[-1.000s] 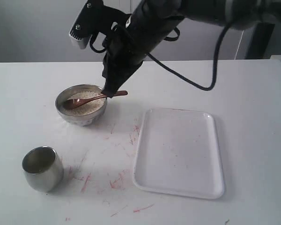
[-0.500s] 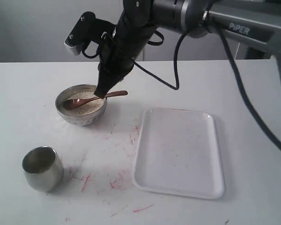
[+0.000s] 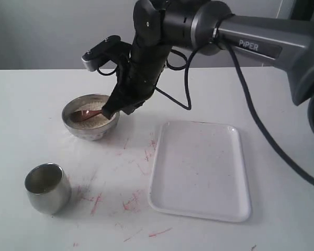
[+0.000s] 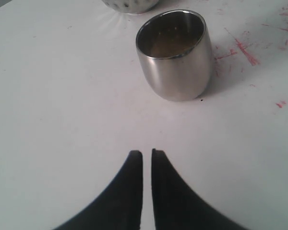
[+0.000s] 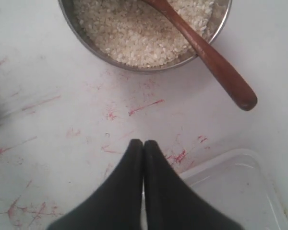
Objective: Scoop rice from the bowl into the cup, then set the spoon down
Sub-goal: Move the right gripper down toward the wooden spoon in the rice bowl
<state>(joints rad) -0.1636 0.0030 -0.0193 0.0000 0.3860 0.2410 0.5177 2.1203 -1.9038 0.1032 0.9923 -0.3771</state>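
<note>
Spoon [image 5: 206,52] yet to be gripped
The right gripper [image 5: 143,143] is held empty, fingers pressed together; the spoon is propped in the bowl [image 3: 90,132], upper left of the exterior view, and should be taken by its overhanging handle.

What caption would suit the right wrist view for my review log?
Shut right gripper over the marked table, short of the steel bowl of rice where the wooden spoon rests, handle overhanging the rim.
</note>
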